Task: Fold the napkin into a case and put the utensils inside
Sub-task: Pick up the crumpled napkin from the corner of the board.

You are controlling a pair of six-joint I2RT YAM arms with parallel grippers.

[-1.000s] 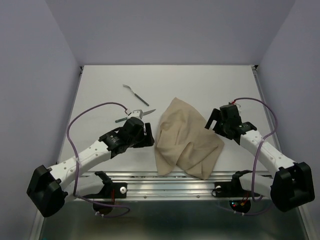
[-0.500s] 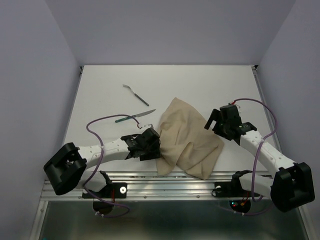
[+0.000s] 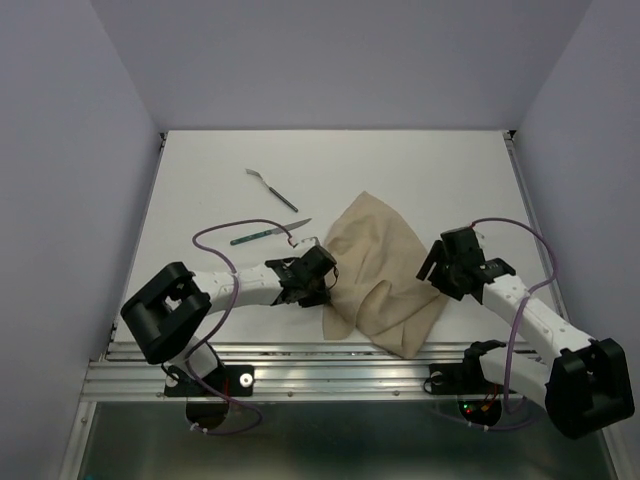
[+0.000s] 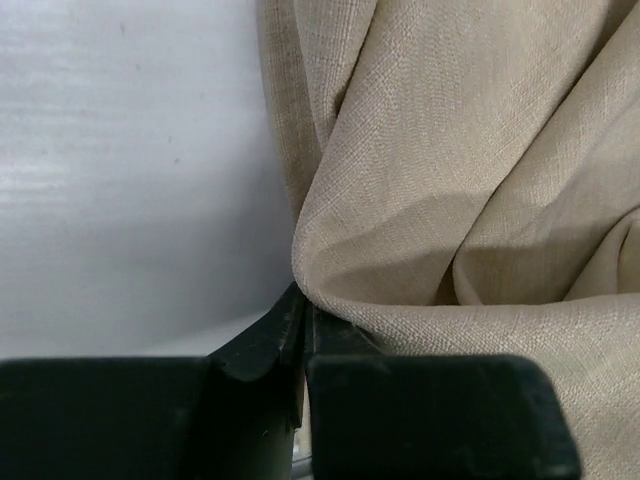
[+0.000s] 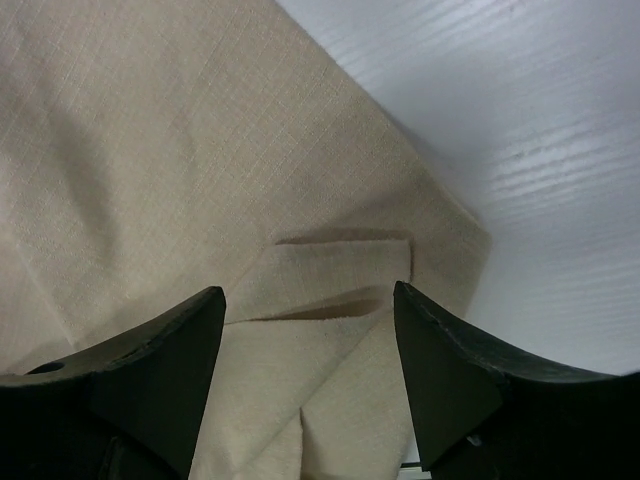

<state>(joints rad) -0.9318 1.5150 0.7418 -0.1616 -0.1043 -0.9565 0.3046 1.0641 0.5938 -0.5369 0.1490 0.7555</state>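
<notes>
The beige napkin point(image 3: 385, 265) lies crumpled right of the table's middle. My left gripper point(image 3: 322, 284) sits low at its left edge, shut on a fold of the cloth. In the left wrist view the jaws of that gripper point(image 4: 303, 322) meet where the napkin point(image 4: 450, 180) bunches against them. My right gripper point(image 3: 441, 274) hovers open over the napkin's right edge. The right wrist view has its fingers point(image 5: 308, 295) spread on either side of a folded-over corner of the napkin point(image 5: 180, 150). Two utensils lie at the back left, a fork point(image 3: 272, 189) and a green-handled knife point(image 3: 270, 233).
The white table point(image 3: 420, 170) is walled by lilac panels at the back and sides. A metal rail point(image 3: 330, 365) runs along the near edge. Purple cables point(image 3: 215, 240) loop over both arms, the left one close to the knife.
My left arm swung right and low to the napkin's left edge and its jaws closed on the cloth. My right gripper came nearer and lower over the napkin's right corner.
</notes>
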